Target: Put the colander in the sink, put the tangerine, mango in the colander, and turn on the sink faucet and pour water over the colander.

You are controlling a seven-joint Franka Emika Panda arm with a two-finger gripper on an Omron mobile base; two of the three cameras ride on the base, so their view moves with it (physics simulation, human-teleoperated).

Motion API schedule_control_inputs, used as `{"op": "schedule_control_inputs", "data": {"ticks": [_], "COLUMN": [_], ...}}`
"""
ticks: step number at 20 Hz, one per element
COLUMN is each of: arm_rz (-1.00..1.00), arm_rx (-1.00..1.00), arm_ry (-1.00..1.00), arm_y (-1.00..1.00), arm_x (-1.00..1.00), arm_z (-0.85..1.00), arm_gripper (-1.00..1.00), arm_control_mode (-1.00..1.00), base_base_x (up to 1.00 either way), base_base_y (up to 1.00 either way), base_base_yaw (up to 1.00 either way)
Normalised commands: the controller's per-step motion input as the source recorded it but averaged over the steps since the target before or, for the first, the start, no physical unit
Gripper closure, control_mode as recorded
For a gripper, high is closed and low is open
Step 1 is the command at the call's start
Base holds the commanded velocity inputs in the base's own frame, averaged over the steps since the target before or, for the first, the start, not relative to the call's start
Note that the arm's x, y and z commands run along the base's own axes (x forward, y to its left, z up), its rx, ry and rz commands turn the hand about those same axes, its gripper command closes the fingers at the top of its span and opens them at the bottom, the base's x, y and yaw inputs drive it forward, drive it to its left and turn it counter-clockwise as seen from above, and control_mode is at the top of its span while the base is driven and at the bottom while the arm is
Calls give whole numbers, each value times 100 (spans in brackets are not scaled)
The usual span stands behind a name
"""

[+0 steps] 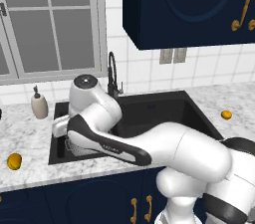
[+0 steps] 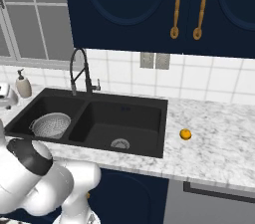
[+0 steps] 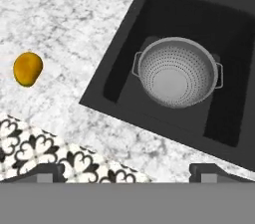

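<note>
While the colander (image 3: 178,72) sits upright in the left basin of the sink (image 2: 144,102), the pincer (image 3: 127,170) hangs above it, spread wide and empty. Both fruits lie apart on the marble surface (image 2: 219,153): the mango (image 1: 14,161) by the front edge left of the sink, the tangerine (image 2: 185,134) to its right. Either fruit could roll off under an off-centre closing, the mango especially, being so near the edge.

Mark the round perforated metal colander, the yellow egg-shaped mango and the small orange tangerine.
round silver-grey perforated metal colander (image 3: 175,71): hand view, inner bowl.
yellow egg-shaped mango (image 3: 27,69): hand view, middle of its skin.
small round orange tangerine (image 2: 186,134): right base view, centre of fruit.
</note>
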Motion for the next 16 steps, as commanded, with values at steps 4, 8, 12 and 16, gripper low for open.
{"op": "schedule_control_inputs", "data": {"ticks": [4,8,12,16], "arm_rz": [-25,-7,0,0], "arm_rx": [28,13,7,0], "arm_ry": [0,-10,-1,0], "arm_y": [16,47,50,69], "arm_x": [-46,1,0,2], "arm_z": [0,0,0,0], "arm_gripper": [-100,-100,-100,-100], "arm_control_mode": [-100,-100,-100,-100], "base_base_x": [0,0,0,0], "base_base_y": [0,0,0,0], "base_base_yaw": [0,0,0,0]}}
